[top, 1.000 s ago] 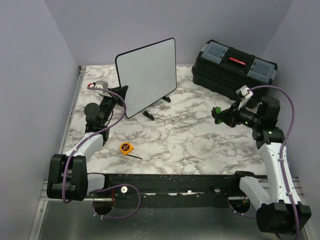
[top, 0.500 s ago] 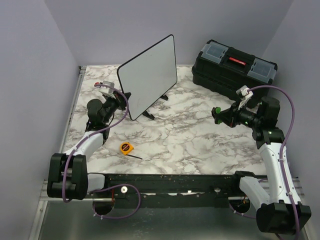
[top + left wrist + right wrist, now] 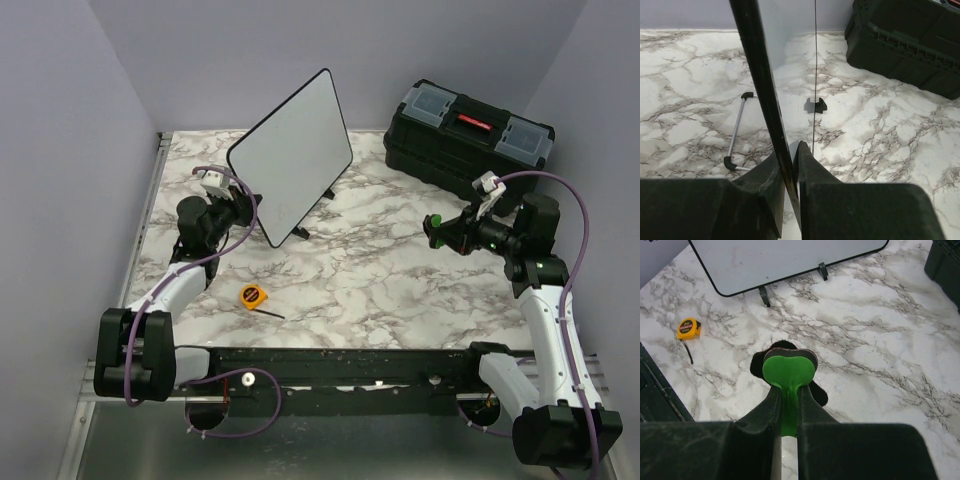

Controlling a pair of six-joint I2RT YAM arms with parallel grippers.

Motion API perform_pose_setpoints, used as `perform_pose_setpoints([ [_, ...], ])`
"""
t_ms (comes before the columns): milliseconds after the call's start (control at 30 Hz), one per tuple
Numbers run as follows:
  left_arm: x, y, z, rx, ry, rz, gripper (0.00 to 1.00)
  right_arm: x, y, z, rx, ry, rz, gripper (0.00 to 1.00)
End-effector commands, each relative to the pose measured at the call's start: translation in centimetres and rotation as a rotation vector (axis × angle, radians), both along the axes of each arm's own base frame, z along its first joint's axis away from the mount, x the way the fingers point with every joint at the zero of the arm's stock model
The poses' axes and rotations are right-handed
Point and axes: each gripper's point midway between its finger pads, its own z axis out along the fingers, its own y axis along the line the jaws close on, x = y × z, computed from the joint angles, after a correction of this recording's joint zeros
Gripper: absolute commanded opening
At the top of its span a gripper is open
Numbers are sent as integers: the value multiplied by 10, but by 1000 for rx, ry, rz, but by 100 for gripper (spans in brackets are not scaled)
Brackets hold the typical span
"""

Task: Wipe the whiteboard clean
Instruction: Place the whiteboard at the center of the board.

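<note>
The whiteboard (image 3: 295, 150) is white with a thin black rim and no writing that I can see. It stands tilted at the back left of the marble table, with the black feet of its wire stand (image 3: 300, 233) under it. My left gripper (image 3: 245, 205) is shut on the board's lower left edge. In the left wrist view the black rim (image 3: 762, 85) runs between the fingers of the left gripper (image 3: 790, 150). My right gripper (image 3: 440, 232) hovers at mid right, shut on a green eraser (image 3: 789, 371) with a dark pad. The board (image 3: 780, 260) lies well to the left of the eraser.
A black toolbox (image 3: 470, 135) with a red handle sits at the back right. An orange tape measure (image 3: 253, 295) lies near the front left, and also shows in the right wrist view (image 3: 688, 327). The stand's grey rod (image 3: 737, 127) lies on the table behind the board.
The left gripper has swung the whiteboard round, so its face turns away and its top edge leans left. The left gripper came down. The right arm has not moved.
</note>
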Motion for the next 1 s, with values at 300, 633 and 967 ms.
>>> perform_pose_setpoints([
  [300, -1, 16, -6, 51, 38, 72, 24, -3, 2, 5, 4, -33, 18, 1],
  [633, 2, 33, -11, 166, 50, 139, 16, -3, 2, 4, 5, -29, 18, 1],
  [967, -4, 25, -17, 185, 85, 96, 16, -3, 1, 3, 3, -28, 16, 0],
])
